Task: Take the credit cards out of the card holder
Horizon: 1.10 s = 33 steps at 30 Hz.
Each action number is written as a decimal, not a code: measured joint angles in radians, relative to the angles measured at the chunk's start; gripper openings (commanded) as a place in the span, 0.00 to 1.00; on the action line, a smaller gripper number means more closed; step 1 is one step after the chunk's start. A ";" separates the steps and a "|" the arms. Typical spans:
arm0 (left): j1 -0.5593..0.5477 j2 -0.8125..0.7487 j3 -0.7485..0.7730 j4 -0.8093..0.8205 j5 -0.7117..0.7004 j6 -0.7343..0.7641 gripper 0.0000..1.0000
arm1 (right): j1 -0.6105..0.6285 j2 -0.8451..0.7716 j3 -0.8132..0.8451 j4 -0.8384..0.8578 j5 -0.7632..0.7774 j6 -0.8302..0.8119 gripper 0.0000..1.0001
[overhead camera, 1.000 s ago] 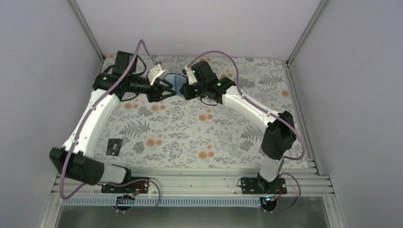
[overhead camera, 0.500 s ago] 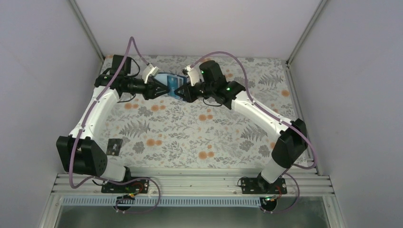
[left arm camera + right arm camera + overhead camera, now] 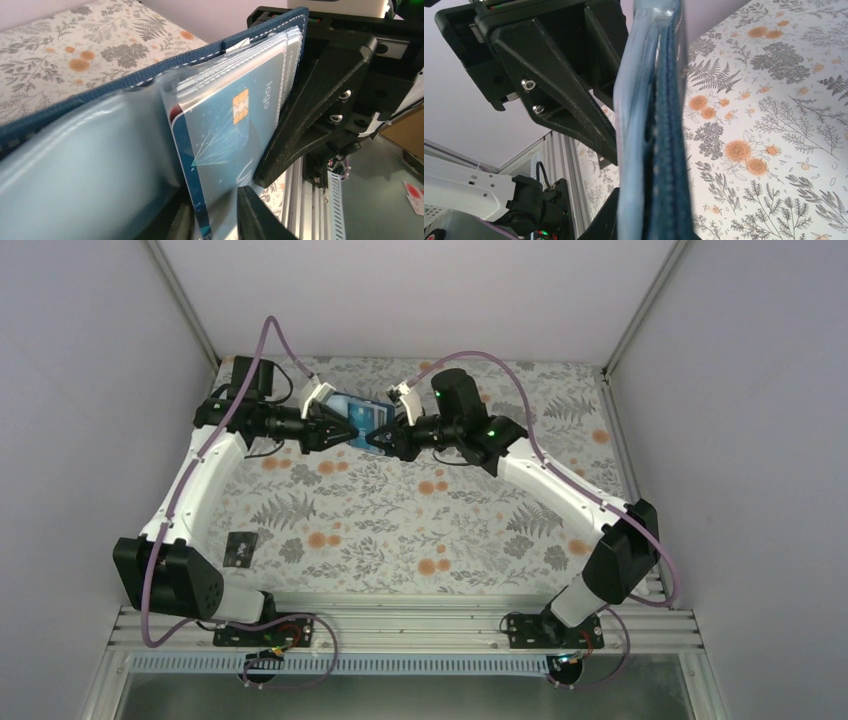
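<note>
A navy blue booklet-style card holder (image 3: 357,410) is held in the air between the two arms, over the far middle of the floral-patterned counter (image 3: 420,525). It hangs open, its pale blue clear pockets facing the left wrist camera. The right arm's black fingers (image 3: 310,95) are clamped on one cover edge of the holder. The left arm's black fingers (image 3: 248,212) are closing on the lower end of a blue-teal plastic card with a gold chip (image 3: 235,135), which sits in the front pocket. Just behind it peeks the rounded corner of a red card (image 3: 174,113). A small black rectangular card (image 3: 240,548) lies flat on the counter near the left arm's base, well apart from the holder.
</note>
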<state>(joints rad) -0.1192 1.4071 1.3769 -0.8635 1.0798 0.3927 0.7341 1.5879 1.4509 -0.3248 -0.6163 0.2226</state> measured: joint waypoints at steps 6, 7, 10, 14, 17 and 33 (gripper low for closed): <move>-0.011 0.000 0.050 -0.090 0.040 0.095 0.02 | -0.016 -0.024 -0.011 -0.004 -0.040 -0.021 0.08; -0.011 0.000 0.054 -0.100 0.050 0.105 0.02 | -0.016 -0.030 -0.011 -0.005 -0.049 -0.027 0.11; -0.008 -0.008 0.054 -0.127 0.081 0.143 0.03 | -0.016 -0.042 -0.019 -0.004 -0.069 -0.037 0.23; -0.017 -0.020 0.049 -0.167 0.123 0.181 0.02 | -0.016 -0.053 -0.057 0.045 -0.089 -0.043 0.39; -0.016 -0.026 0.042 -0.189 0.146 0.203 0.02 | -0.023 -0.069 -0.093 0.079 -0.098 -0.045 0.41; -0.012 -0.031 0.033 -0.279 0.174 0.295 0.02 | -0.047 -0.162 -0.128 0.116 -0.157 -0.095 0.20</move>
<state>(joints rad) -0.1310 1.3762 1.4097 -1.1427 1.2537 0.6880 0.6872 1.4258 1.3231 -0.2089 -0.7731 0.1280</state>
